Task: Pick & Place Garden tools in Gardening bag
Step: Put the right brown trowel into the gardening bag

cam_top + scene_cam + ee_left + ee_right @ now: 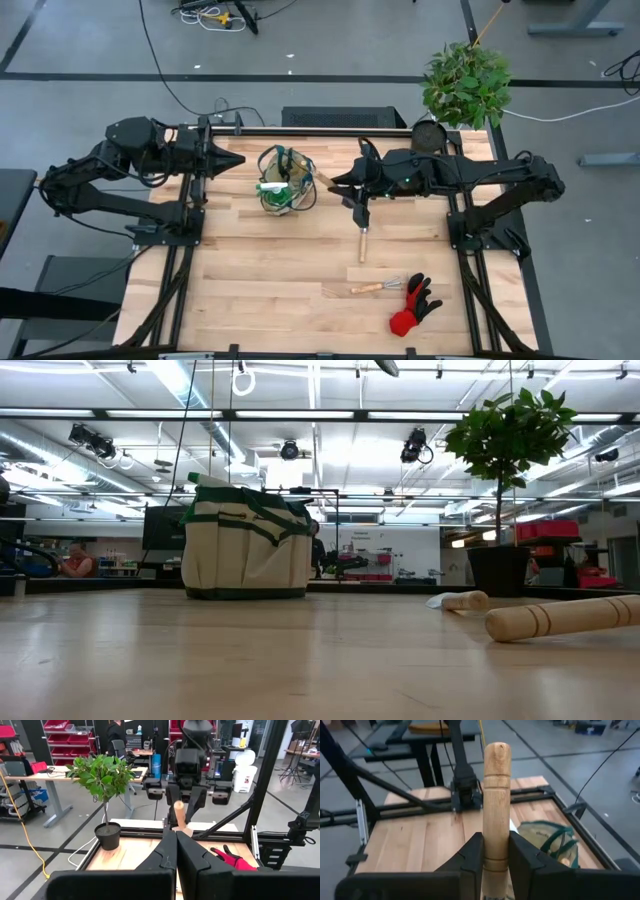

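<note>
Wood-topped worktop (260, 265): left gripper (238, 160) idle, jaws pressed together, beside tan gardening bag (283, 180); right gripper (361, 214) pinches a wooden-handled tool (496, 805) by its stiff, smooth, likely light handle, right of the bag.

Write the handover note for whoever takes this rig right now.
Right gripper: jaws shut on a wooden-handled tool, mid-table, right of the gardening bag.
Left gripper: jaws shut, empty, waiting at the table's left edge.
Done: the bag already holds some tools.
Left: bag the held tool, then the small wooden-handled rake and the red-and-black glove lying near the front right.
</note>
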`<state>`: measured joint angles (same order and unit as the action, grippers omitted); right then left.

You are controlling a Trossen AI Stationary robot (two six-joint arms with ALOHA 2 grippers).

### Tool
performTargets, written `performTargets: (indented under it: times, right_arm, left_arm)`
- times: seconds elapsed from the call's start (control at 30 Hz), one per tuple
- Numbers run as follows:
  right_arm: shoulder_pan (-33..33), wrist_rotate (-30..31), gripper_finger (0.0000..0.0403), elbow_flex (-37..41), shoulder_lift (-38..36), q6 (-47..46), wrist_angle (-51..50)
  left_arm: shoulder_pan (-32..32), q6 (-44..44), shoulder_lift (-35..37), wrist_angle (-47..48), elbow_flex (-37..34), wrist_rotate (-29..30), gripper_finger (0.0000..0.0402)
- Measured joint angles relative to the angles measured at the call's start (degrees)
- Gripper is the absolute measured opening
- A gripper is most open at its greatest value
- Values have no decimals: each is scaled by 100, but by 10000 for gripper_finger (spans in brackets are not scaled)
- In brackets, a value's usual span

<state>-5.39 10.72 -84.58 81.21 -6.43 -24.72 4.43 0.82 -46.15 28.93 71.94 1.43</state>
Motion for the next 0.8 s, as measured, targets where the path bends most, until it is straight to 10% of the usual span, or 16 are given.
performTargets:
  times: [0.8]
  right_arm:
    - [282, 42, 66, 0, 0, 273, 1571]
  left_arm:
    - [-1, 29, -987, -1330, 0, -27, 3]
